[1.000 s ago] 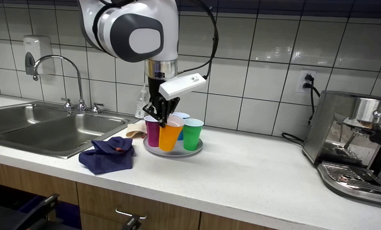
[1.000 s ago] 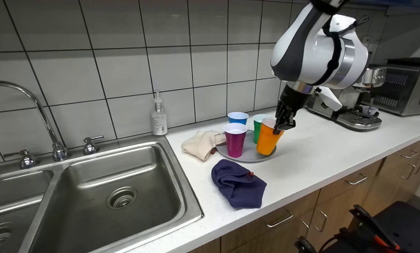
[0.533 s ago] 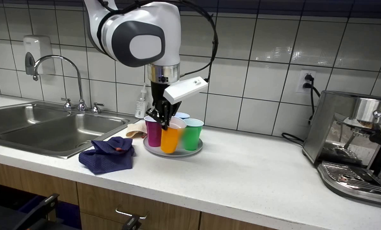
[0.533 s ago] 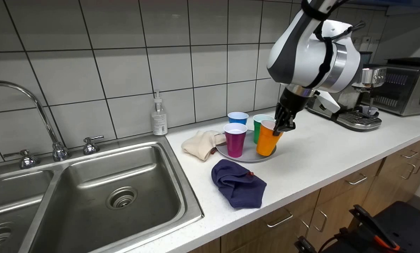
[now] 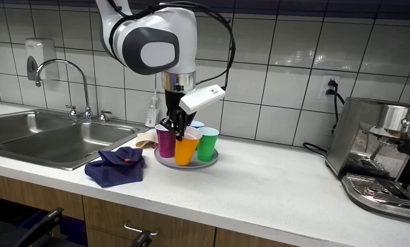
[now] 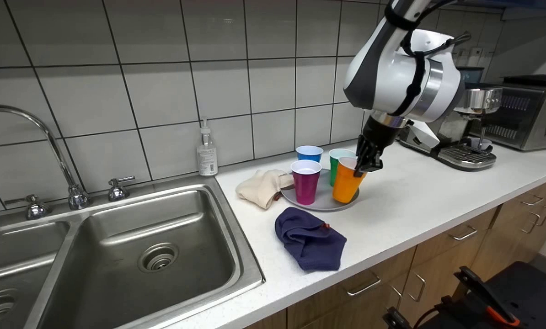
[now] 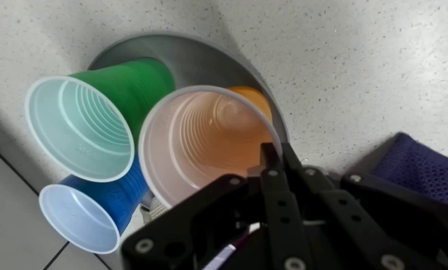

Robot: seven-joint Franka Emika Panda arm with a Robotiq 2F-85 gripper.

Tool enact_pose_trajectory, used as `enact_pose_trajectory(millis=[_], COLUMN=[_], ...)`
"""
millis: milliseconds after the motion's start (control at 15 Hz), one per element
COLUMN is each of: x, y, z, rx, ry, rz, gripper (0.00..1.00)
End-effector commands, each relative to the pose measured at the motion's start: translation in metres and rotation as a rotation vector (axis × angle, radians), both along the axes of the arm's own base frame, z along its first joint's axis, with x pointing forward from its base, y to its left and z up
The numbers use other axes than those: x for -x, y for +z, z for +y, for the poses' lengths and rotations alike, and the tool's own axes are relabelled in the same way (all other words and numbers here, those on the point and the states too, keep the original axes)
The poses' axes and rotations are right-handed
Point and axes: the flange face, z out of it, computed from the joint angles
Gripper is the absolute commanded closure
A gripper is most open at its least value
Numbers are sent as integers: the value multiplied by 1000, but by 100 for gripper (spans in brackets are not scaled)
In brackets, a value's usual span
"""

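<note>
My gripper (image 5: 180, 137) is shut on the rim of an orange cup (image 5: 186, 152). In the wrist view one fingertip (image 7: 269, 150) is inside the cup and the other is against its outside. The cup leans, its base low over the front of a round grey plate (image 6: 324, 208); whether it touches the plate I cannot tell. On that plate stand a green cup (image 5: 206, 150), a purple cup (image 6: 306, 188) and a blue cup (image 6: 309, 155). In the wrist view the arm's linkage covers nearly all of the purple cup.
A navy cloth (image 5: 117, 168) lies in front of the plate, a beige cloth (image 6: 261, 188) beside it. A steel sink (image 6: 236, 246) with a tall faucet borders the counter. A soap bottle (image 6: 206, 155) stands by the wall, and a coffee machine (image 5: 380, 147) is farther along.
In an exterior view my gripper has carried the orange cup slightly right and down, closer to the plate and the green cup. The grip has stayed the same, and the other cups are still.
</note>
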Motion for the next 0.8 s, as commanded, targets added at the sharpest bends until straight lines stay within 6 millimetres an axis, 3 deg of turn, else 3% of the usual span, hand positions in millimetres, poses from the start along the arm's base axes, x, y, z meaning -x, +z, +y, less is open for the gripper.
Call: enact_pose_trajectory(millis=[0,733], x=[-7,-9], y=[1,-17], z=[2,5], rx=[15,33], ry=[17,23], rz=[-31,6], gripper=[99,99])
